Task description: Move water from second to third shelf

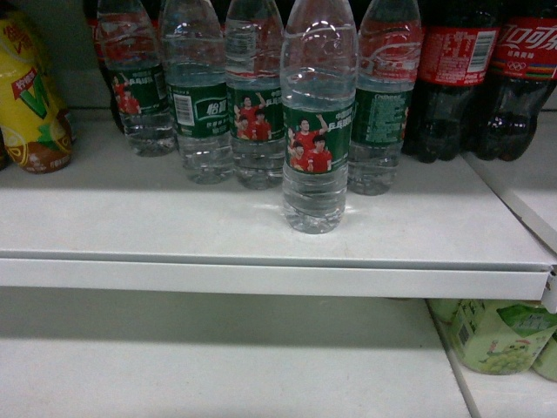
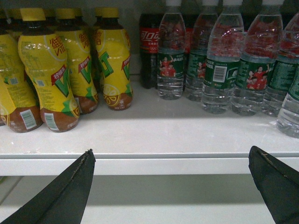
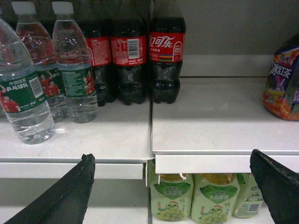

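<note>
The front water bottle (image 1: 318, 131) stood upright near the shelf (image 1: 261, 261) edge, ahead and left of the right hand (image 3: 173, 186), seemingly nearer it than the left hand (image 2: 170, 186); both hands were wide open, holding nothing.

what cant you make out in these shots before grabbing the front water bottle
- Front water bottle: cap cut off by the head view's top edge.
- Left gripper and right gripper: only finger ends show; the bottom edge hides the rest.
- Green drink bottles: tops hidden behind the shelf edge.
</note>
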Robot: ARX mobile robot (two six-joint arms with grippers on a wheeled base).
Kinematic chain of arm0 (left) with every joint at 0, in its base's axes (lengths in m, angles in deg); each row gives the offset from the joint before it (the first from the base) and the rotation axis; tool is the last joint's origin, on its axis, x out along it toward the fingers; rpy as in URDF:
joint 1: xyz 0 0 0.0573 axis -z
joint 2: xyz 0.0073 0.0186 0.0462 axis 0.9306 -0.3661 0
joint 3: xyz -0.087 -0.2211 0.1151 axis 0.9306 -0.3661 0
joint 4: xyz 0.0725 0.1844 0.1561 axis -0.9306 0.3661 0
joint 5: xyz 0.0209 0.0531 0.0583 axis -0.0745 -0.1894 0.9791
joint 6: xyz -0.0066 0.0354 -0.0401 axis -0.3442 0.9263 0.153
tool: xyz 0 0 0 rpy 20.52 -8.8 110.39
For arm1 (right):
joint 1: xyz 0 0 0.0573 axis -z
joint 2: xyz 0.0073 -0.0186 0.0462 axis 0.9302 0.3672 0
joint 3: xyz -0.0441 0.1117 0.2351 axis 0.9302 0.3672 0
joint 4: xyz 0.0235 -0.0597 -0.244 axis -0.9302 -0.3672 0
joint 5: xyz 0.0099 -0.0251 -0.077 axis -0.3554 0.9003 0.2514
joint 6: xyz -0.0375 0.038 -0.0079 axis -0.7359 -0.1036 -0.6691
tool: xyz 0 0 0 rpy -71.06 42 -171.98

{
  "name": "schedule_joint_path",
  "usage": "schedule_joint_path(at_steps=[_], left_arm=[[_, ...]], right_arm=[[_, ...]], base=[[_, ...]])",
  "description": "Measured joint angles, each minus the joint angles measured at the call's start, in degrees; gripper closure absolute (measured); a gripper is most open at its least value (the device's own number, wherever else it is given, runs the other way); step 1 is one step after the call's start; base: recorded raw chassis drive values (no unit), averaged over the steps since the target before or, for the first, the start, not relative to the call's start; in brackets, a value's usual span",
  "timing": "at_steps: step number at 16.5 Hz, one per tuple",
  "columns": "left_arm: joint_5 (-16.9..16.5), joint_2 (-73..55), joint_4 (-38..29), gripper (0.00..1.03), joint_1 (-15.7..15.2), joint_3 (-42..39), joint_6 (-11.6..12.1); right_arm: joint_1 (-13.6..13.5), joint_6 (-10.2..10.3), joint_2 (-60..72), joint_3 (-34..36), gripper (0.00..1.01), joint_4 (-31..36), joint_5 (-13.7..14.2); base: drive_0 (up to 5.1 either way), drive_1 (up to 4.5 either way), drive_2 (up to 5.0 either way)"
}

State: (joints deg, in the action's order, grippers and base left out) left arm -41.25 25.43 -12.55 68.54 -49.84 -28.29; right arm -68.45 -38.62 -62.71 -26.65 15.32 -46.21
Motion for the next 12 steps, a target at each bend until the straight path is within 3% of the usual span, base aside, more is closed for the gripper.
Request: schedule_joint_path(at_steps=[12], left_arm=[[0.00, 0.00, 0.00, 0.05, 0.00, 0.00, 0.00]], right_arm=[[0.00, 0.00, 0.02, 0.00, 0.03, 0.00, 0.00]], base=[[0.0, 0.00, 0.0]])
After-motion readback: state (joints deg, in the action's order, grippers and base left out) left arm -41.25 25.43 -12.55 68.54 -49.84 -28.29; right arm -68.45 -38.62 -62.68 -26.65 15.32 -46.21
